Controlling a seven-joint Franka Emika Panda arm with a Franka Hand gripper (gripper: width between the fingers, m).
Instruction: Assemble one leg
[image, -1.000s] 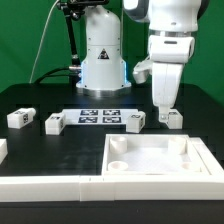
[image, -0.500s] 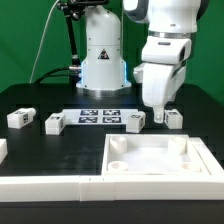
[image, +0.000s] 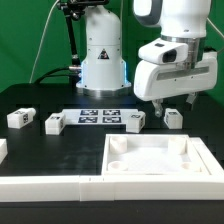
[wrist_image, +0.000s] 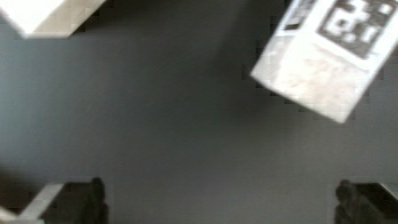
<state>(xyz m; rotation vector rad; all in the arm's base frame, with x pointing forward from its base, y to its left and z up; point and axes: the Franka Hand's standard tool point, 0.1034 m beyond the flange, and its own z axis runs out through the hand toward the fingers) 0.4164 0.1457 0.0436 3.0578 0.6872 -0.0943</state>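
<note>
Several small white legs with marker tags lie on the black table: two at the exterior view's left (image: 18, 117) (image: 54, 123), one by the marker board (image: 135, 121) and one further right (image: 174, 117). My gripper (image: 174, 103) hangs open and empty just above that right-hand leg. In the wrist view the two dark fingertips (wrist_image: 80, 200) stand wide apart with bare table between them (wrist_image: 226, 203). A tagged leg (wrist_image: 329, 55) and the corner of another white part (wrist_image: 63, 15) lie beyond them.
The marker board (image: 100, 117) lies in front of the robot base. The large white square piece (image: 160, 158) with corner holes lies at the front right. A long white rail (image: 50, 186) runs along the front edge.
The hand has turned and shifted toward the exterior view's right, over the right-hand leg. The legs have not moved.
</note>
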